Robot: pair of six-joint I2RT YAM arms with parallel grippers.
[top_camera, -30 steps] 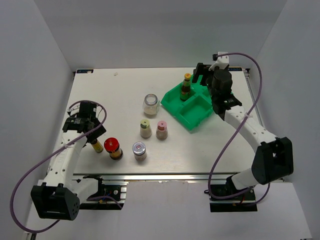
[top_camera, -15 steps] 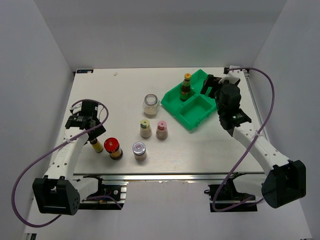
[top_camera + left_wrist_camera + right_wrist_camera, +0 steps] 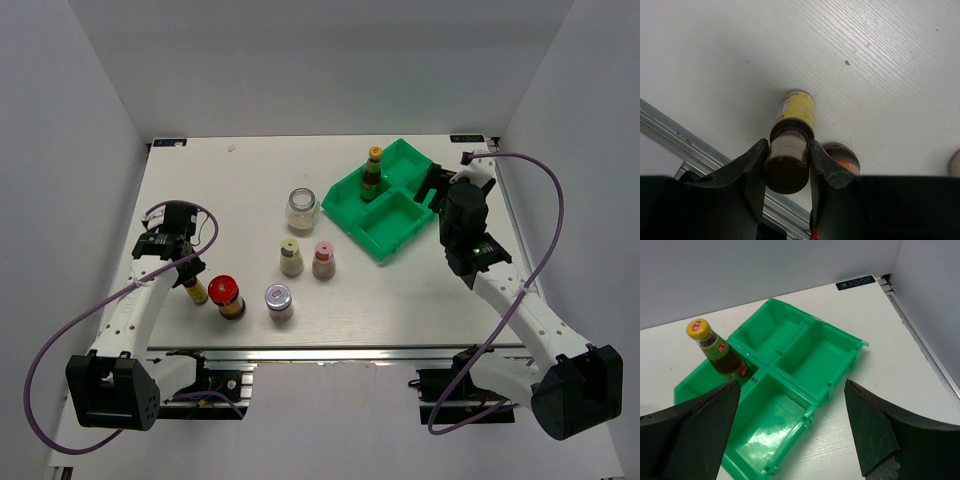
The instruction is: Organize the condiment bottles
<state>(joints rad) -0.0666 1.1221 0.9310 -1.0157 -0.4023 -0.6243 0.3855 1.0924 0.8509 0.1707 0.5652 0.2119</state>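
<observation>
My left gripper (image 3: 188,280) (image 3: 788,162) is shut on a dark-capped yellow bottle (image 3: 194,293) (image 3: 796,107) near the table's front left, both fingers pressed on its dark cap. Right beside it stands the red-lidded jar (image 3: 227,296) (image 3: 842,156), then the silver-lidded jar (image 3: 278,301). The yellow-green shaker (image 3: 291,256), pink shaker (image 3: 323,259) and clear glass jar (image 3: 301,208) stand mid-table. A yellow-capped bottle (image 3: 373,172) (image 3: 720,352) stands upright in the green tray (image 3: 392,232) (image 3: 790,385). My right gripper (image 3: 434,188) (image 3: 790,427) hovers open, empty, at the tray's right side.
The tray's other three compartments hold nothing. The aluminium front rail (image 3: 670,132) runs close in front of the held bottle. White walls enclose the table at left, right and back; the table's right edge (image 3: 920,347) lies just beyond the tray.
My left gripper has closed on the dark-capped yellow bottle. The right arm has drawn back from over the tray, to the right and toward the near side, still open.
</observation>
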